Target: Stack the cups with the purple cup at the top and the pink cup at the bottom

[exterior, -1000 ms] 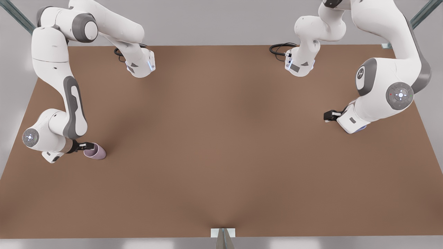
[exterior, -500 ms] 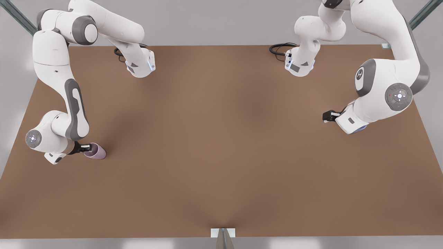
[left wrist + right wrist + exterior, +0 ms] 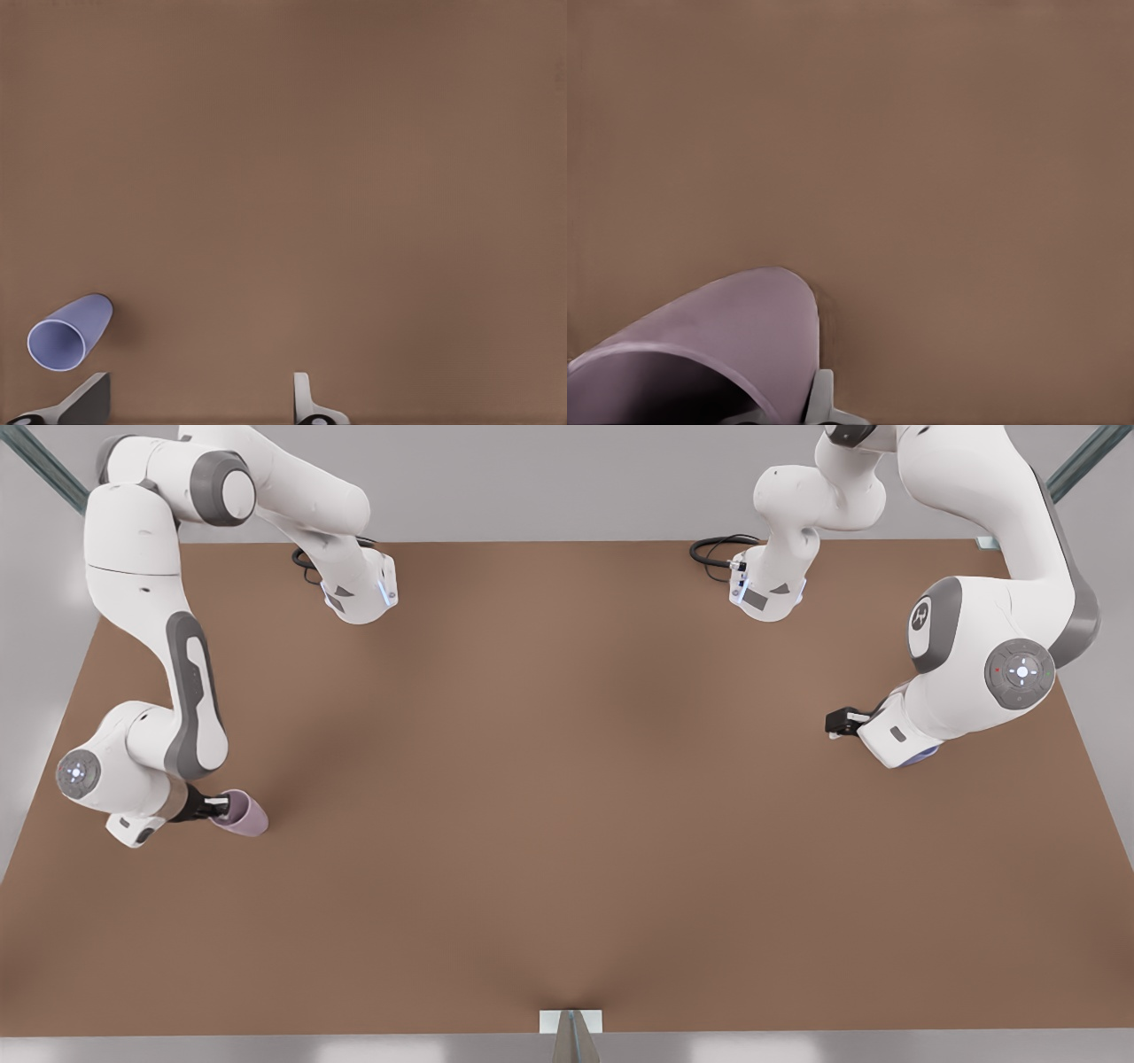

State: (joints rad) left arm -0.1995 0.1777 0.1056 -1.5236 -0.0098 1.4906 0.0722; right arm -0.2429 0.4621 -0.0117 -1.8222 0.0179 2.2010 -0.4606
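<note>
Brown table [image 3: 567, 824], right claw [image 3: 217, 808] gripping pink cup [image 3: 241, 815]

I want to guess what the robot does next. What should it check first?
1. Right gripper shut on the pink cup at its rim: ok.
2. Pink cup lifted off the table: cannot tell.
3. Left gripper open: ok.
4. Purple cup between the left gripper's fingers: not ok, it sits off to one side.
5. Purple cup stacked on the pink cup: not ok, they are at opposite ends of the table.
</note>
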